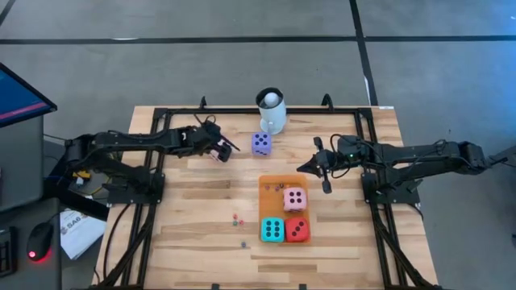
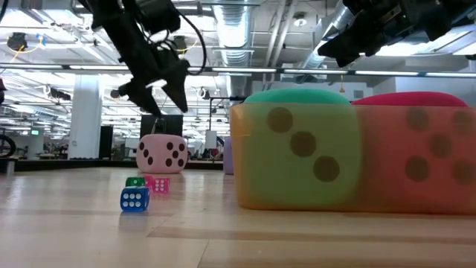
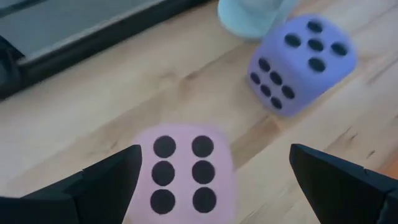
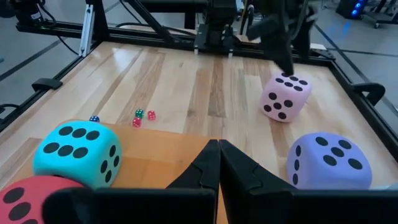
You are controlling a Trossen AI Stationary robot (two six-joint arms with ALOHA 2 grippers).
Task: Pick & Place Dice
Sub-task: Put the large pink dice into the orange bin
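I saw one cup on the table: a pale blue mug (image 1: 272, 121) at the far edge, with a white ball (image 1: 272, 100) sitting in its top. No dice were in it.

The orange bin (image 1: 268, 205) held three big soft dice. The pink die in the bin (image 1: 295, 198) sat on the side near the mug. The teal die (image 1: 272, 229) and the red die (image 1: 297, 229) sat side by side at the near end, touching each other. A few tiny pieces (image 1: 276, 187) lay in the bin too.

The purple die (image 1: 261, 143) sat on the bare wood just beside the mug. A second pink die (image 2: 162, 154) sat on the wood under the left arm. Some tiny dice (image 1: 238, 219) lay on the wood beside the bin.

The left gripper (image 1: 224, 151) hung just over that second pink die, pointing down. Its fingers were spread wide, one on each side above the die, not touching it. It had hold of nothing.

The right gripper (image 1: 322, 173) hung over the table near the bin's corner by the mug. Its fingers were pressed tight together, with nothing between them.
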